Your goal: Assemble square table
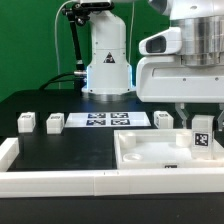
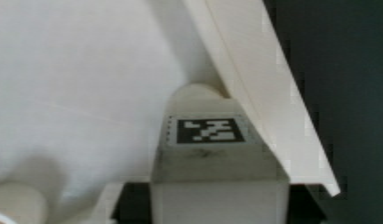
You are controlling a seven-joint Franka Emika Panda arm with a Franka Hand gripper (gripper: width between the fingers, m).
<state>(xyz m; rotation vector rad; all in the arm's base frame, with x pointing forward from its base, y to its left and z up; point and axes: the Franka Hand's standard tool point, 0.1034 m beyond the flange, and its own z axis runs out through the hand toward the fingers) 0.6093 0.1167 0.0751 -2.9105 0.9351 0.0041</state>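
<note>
The tool (image 1: 199, 124) is clenched on one tagged post (image 1: 203, 138), holding it upright at a corner of the square slab (image 1: 150, 152), just inside the rim (image 2: 259, 80). The slab lies recessed face up on the black table (image 1: 70, 145), toward the exterior view's right. A second post (image 1: 27, 122) and a third post (image 1: 54, 123) stand left of the marker board (image 1: 105, 121), and a fourth post (image 1: 163, 119) stands behind the slab.

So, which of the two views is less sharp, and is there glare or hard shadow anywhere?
Wrist view: softer overall; the tag on the post shows as blurred blocks, and the slab is washed out, nearly flat white. Exterior view: sharper, evenly lit, white parts clear against the black table, no hard shadows.
</note>
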